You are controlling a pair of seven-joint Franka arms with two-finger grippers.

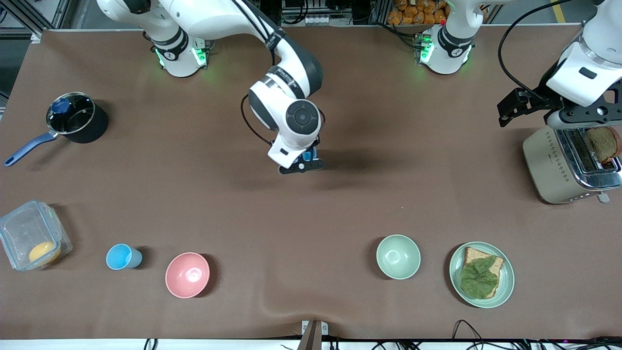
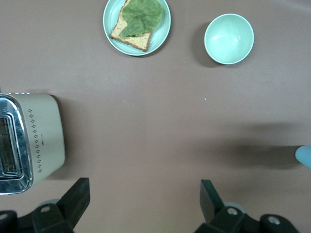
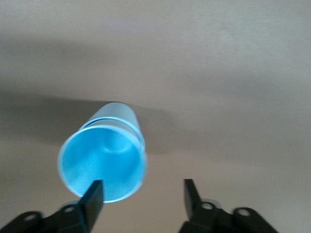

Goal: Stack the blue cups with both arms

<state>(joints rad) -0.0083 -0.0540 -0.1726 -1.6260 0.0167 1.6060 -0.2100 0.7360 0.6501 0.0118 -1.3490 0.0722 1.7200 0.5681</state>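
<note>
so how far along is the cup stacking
Partly. The right gripper, open, is at a small light-blue plastic cup mid-table; it looks like two nested, though I can't be sure. Another light-blue cup stands alone beside the pink bowl, unstacked. The left gripper waits open beside the toaster.

Brown-covered table carries, upper left of the frame: a dark saucepan. Lower left: a clear container, one blue cup, a pink bowl. Lower right: a pale green bowl and a plate. Right edge: a toaster.
</note>
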